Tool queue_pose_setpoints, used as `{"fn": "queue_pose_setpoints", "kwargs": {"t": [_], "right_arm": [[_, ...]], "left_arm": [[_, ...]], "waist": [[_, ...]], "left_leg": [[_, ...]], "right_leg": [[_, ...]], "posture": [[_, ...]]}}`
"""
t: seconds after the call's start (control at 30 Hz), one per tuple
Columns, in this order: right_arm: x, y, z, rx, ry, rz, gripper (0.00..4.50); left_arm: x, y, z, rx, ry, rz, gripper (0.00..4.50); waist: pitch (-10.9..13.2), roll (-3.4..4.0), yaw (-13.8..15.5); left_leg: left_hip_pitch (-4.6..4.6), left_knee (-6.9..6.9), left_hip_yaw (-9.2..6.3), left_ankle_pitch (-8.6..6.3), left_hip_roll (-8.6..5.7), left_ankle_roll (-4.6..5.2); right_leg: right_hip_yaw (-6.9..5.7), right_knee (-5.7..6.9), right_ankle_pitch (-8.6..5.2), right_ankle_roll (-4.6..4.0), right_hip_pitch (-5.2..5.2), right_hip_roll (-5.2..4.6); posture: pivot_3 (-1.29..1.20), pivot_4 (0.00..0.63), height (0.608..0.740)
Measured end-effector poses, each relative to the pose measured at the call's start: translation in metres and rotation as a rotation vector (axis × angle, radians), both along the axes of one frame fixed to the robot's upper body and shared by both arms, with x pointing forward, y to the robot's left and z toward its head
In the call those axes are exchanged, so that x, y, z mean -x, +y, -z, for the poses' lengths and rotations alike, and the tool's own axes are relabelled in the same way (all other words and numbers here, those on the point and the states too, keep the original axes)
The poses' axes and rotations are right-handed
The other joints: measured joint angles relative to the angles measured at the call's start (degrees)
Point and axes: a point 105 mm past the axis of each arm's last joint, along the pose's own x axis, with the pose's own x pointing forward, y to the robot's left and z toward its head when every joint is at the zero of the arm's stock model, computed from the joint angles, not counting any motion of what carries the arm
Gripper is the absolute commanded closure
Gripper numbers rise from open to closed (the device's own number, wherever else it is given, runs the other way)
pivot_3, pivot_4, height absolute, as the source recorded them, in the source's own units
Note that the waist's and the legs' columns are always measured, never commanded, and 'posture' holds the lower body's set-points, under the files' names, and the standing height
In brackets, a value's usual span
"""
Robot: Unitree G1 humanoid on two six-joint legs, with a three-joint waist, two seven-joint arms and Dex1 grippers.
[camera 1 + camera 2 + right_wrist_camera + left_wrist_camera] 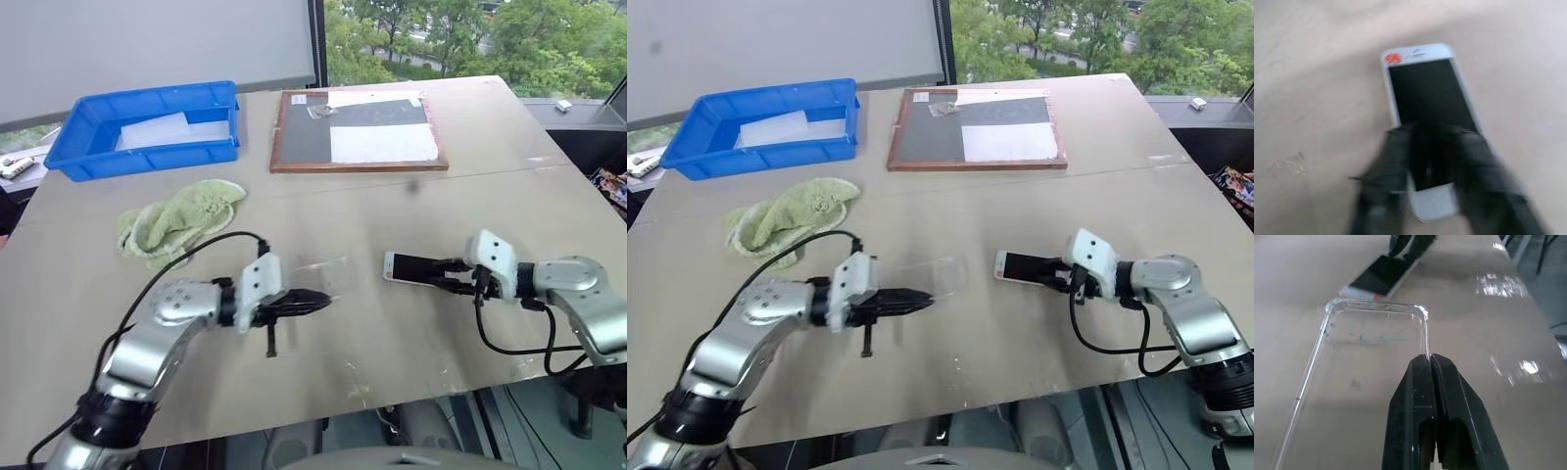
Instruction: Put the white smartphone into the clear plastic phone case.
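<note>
Left eye view: left gripper (318,303), lower centre, pinches the clear plastic phone case (318,277); right gripper (423,273), right of centre, straddles the white smartphone (400,266) above the tan table (392,211).
Left wrist view: black fingers (1449,401) pressed together on the case rim.
Right wrist view: fingers (1393,161) flank the phone's sides; grip blurred, cannot tell.

there is one white smartphone (404,267) and one clear plastic phone case (318,277). there are two grippers, a left gripper (323,303) and a right gripper (411,271). there is one blue bin (147,127), one green cloth (181,218), one framed board (358,129), and one table (411,211).
</note>
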Motion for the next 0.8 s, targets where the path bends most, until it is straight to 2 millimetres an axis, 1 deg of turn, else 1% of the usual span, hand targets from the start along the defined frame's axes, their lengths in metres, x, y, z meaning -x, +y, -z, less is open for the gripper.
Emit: {"fn": "queue_pose_setpoints", "kwargs": {"t": [0.03, 0.1, 0.23, 0.33, 0.47, 0.5, 0.57, 0.6, 0.63, 0.7, 0.73, 0.8], "right_arm": [[0.0, 0.0, 0.0, -0.001, 0.004, 0.001, 1.3], [0.0, -0.001, 0.0, 0.006, 0.012, 0.0, 0.1], [-0.006, 0.001, -0.006, 0.021, -0.002, -0.017, 0.1], [-0.007, 0.001, -0.005, 0.037, -0.004, -0.015, 0.1], [-0.006, 0.002, 0.004, 0.069, 0.016, -0.022, 0.1], [-0.007, 0.001, 0.006, 0.077, 0.015, -0.023, 0.0], [-0.009, 0.0, 0.009, 0.085, 0.016, -0.02, 0.0], [-0.01, 0.0, 0.01, 0.087, 0.02, -0.019, 0.0], [-0.012, -0.001, 0.013, 0.093, 0.026, -0.016, 0.0], [-0.016, -0.003, 0.017, 0.09, 0.042, -0.005, 0.0], [-0.018, -0.004, 0.018, 0.086, 0.048, 0.0, 0.0], [-0.022, -0.002, 0.017, 0.079, 0.049, -0.011, 0.0]], "left_arm": [[0.0, -0.001, 0.001, -0.001, 0.005, 0.01, 4.5], [-0.003, -0.007, 0.007, -0.013, 0.038, 0.048, 4.5], [-0.006, -0.024, 0.022, -0.037, 0.095, 0.147, 4.5], [-0.003, -0.025, 0.031, -0.069, 0.135, 0.178, 4.5], [-0.007, -0.028, 0.031, -0.076, 0.138, 0.163, 4.5], [-0.01, -0.028, 0.031, -0.083, 0.136, 0.148, 3.94], [-0.011, -0.027, 0.032, -0.088, 0.142, 0.123, 3.25], [-0.01, -0.027, 0.032, -0.083, 0.139, 0.115, 2.64], [-0.007, -0.028, 0.031, -0.069, 0.138, 0.113, 2.31], [0.0, -0.025, 0.025, -0.013, 0.149, 0.106, 1.29], [0.002, -0.022, 0.022, 0.001, 0.148, 0.099, 0.93], [0.002, -0.011, 0.013, 0.048, 0.144, 0.062, 0.93]], "waist": [[0.0, 0.0, -0.1], [0.07, 0.07, 0.09], [0.12, 0.04, 0.29], [0.13, 0.03, 0.16], [0.13, 0.03, 0.24], [0.13, 0.03, 0.25], [0.13, 0.03, 0.24], [0.14, 0.03, 0.09], [0.14, 0.03, -0.03], [0.16, 0.03, -0.15], [0.18, 0.06, -0.06], [0.21, 0.09, -0.06]], "left_leg": [[0.01, -0.01, 0.01, -0.02, 0.0, 0.03], [0.0, -0.01, 0.02, -0.04, -0.01, 0.06], [-0.11, 0.12, 0.01, -0.04, -0.03, 0.06], [-0.13, 0.11, 0.01, -0.04, -0.03, 0.07], [-0.16, 0.1, -0.03, -0.04, -0.03, 0.07], [-0.16, 0.11, -0.02, -0.04, -0.03, 0.07], [-0.17, 0.13, -0.02, -0.04, -0.04, 0.07], [-0.17, 0.13, -0.01, -0.04, -0.04, 0.07], [-0.16, 0.12, 0.0, -0.04, -0.04, 0.07], [-0.16, 0.11, -0.01, -0.04, -0.01, 0.08], [-0.16, 0.1, -0.03, -0.04, -0.01, 0.08], [-0.13, 0.11, -0.02, -0.04, 0.04, 0.08]], "right_leg": [[0.02, 0.0, 0.0, 0.0, 0.0, 0.0], [0.03, 0.0, -0.04, -0.05, -0.01, 0.01], [0.02, -0.03, -0.11, -0.18, -0.02, 0.0], [0.03, -0.03, -0.05, -0.08, -0.05, 0.0], [0.0, -0.02, -0.03, -0.04, -0.07, 0.0], [0.0, -0.03, -0.02, -0.02, -0.06, -0.01], [0.01, -0.03, -0.01, 0.0, -0.06, -0.02], [0.02, -0.03, 0.0, 0.01, -0.06, -0.02], [0.04, -0.03, 0.0, 0.01, -0.06, -0.02], [0.04, -0.02, 0.01, 0.01, -0.1, -0.01], [0.02, 0.0, 0.0, 0.0, -0.1, 0.0], [0.0, 0.01, -0.03, -0.05, -0.1, 0.03]], "posture": [[0.0, 0.15, 0.74], [0.0, 0.15, 0.74], [0.0, 0.15, 0.74], [0.0, 0.15, 0.74], [0.0, 0.15, 0.74], [0.0, 0.15, 0.74], [0.0, 0.15, 0.74], [0.0, 0.15, 0.74], [0.0, 0.15, 0.74], [0.0, 0.15, 0.74], [0.0, 0.15, 0.74], [0.0, 0.15, 0.74]]}}
